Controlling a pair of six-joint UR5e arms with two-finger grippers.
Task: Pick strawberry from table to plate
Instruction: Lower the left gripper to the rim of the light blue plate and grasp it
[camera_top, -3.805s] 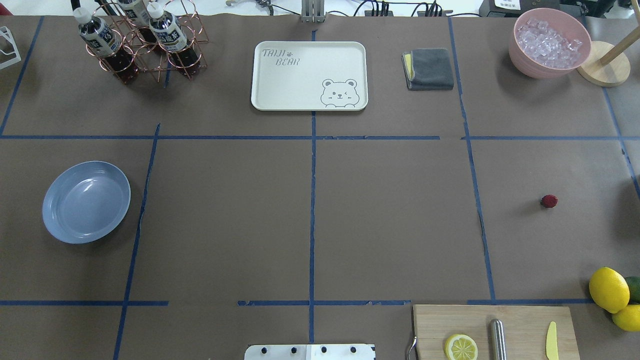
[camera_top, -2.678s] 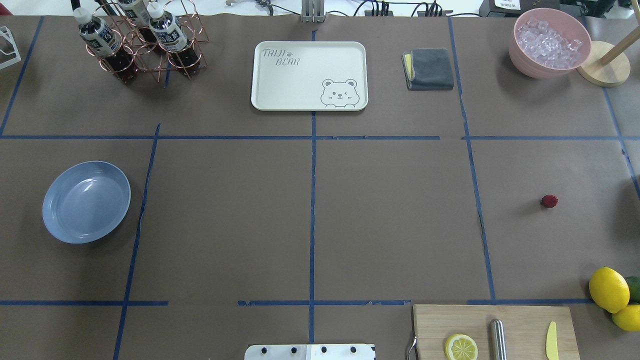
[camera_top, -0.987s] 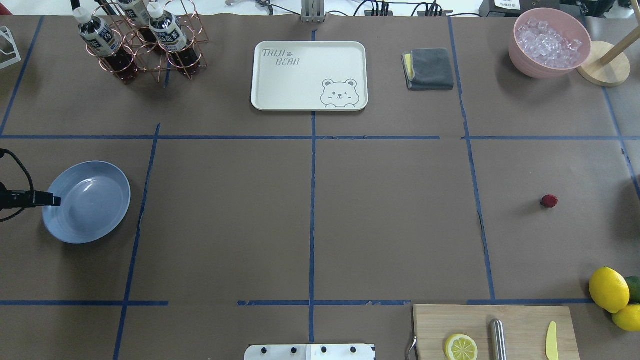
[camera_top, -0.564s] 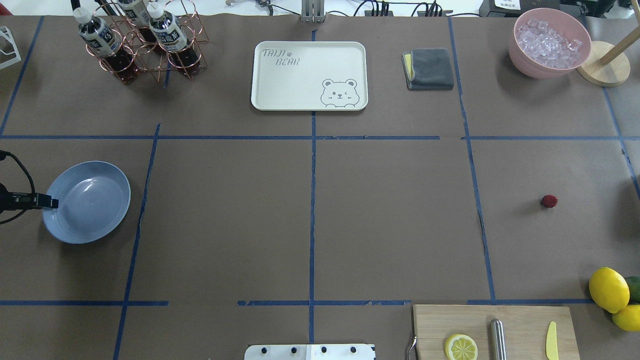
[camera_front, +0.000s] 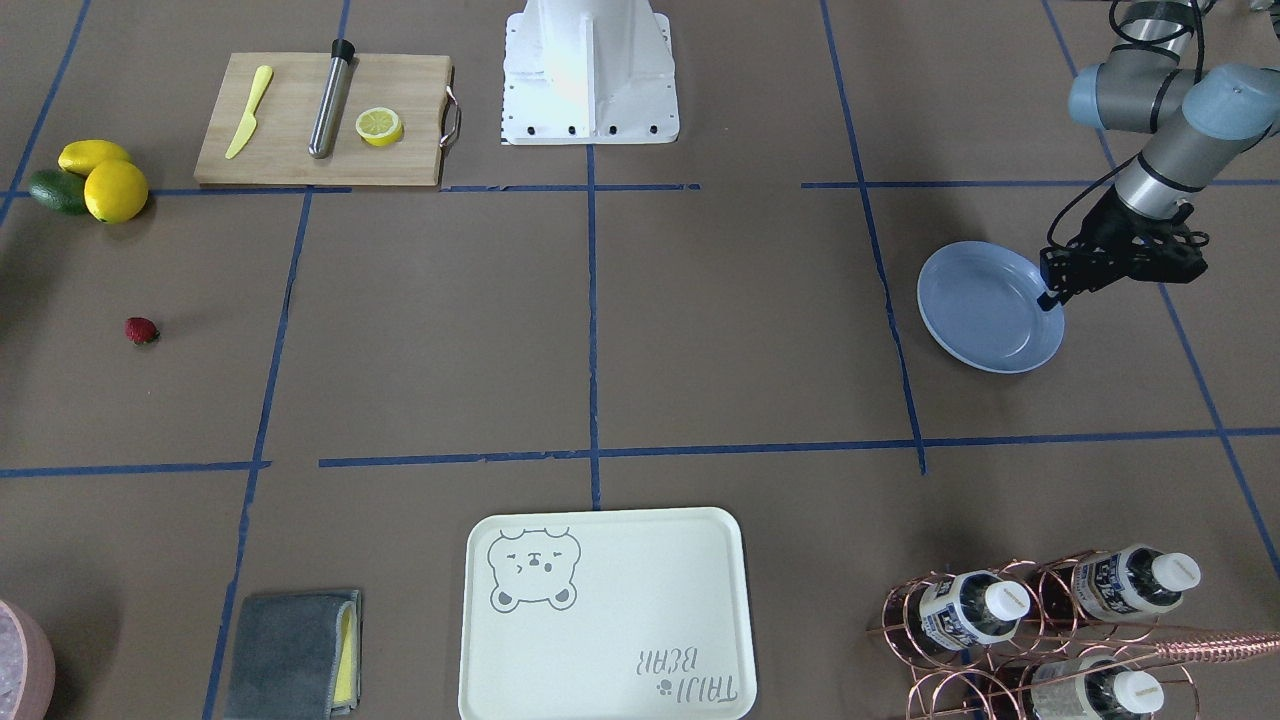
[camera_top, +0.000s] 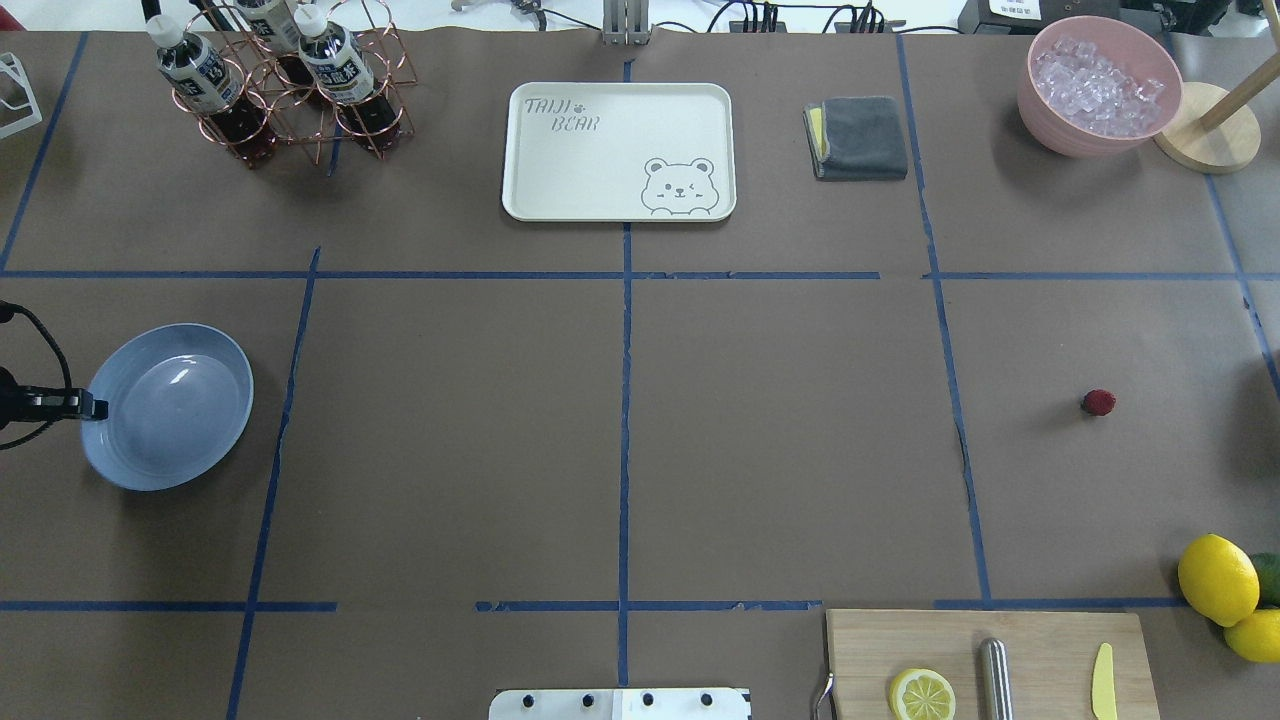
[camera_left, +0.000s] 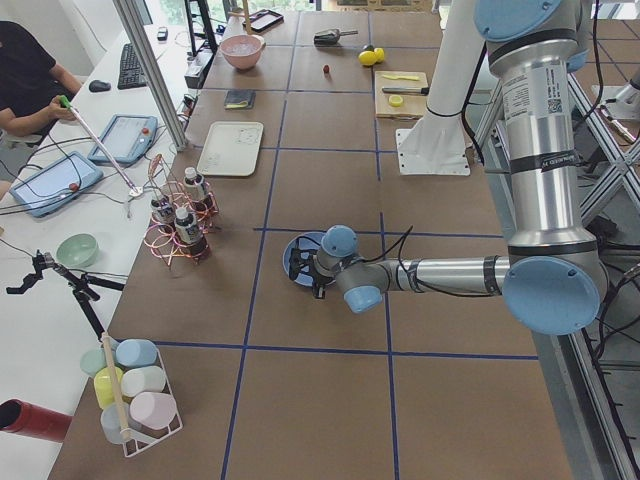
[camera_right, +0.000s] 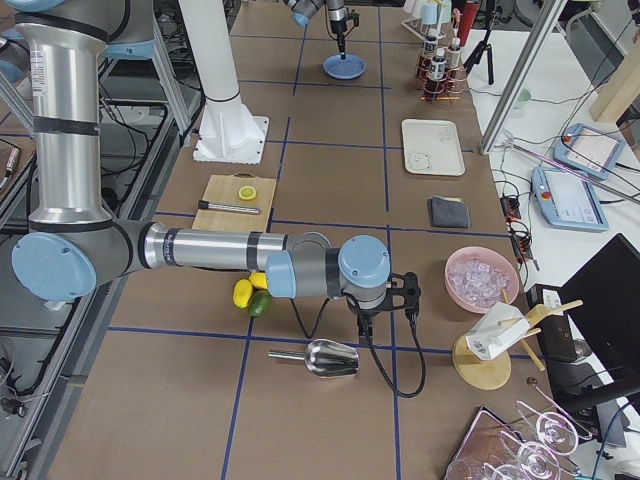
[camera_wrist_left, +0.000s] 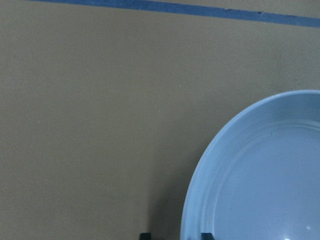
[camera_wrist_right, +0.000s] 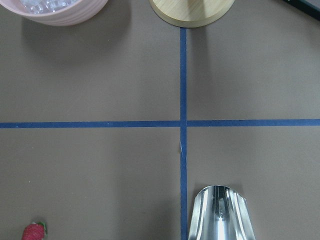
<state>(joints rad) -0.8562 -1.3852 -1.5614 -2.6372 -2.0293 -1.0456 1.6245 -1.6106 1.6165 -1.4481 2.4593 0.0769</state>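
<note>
The strawberry (camera_top: 1098, 402) (camera_front: 141, 330), small and dark red, lies on the table (camera_top: 780, 450) at the right; it also shows at the bottom left of the right wrist view (camera_wrist_right: 34, 231). The light blue plate (camera_top: 165, 410) (camera_front: 990, 320) sits far to the left. My left gripper (camera_top: 95, 405) (camera_front: 1048, 298) is at the plate's outer rim, one finger inside and one outside (camera_wrist_left: 175, 235), closing on the rim. My right gripper (camera_right: 365, 322) hangs low over the table's right end, seen only from the side; it is wide open.
A bear-printed tray (camera_top: 618, 150), a copper bottle rack (camera_top: 290, 90), a grey cloth (camera_top: 858, 138) and a pink bowl of ice (camera_top: 1100, 85) line the far edge. A cutting board (camera_top: 1040, 640) and lemons (camera_top: 1218, 578) sit front right. A metal scoop (camera_right: 322, 357) lies near my right gripper.
My left gripper came in from the left to the plate's rim, then drew back slightly leftward, and the plate shifted a little left with it. The strawberry has not moved.
</note>
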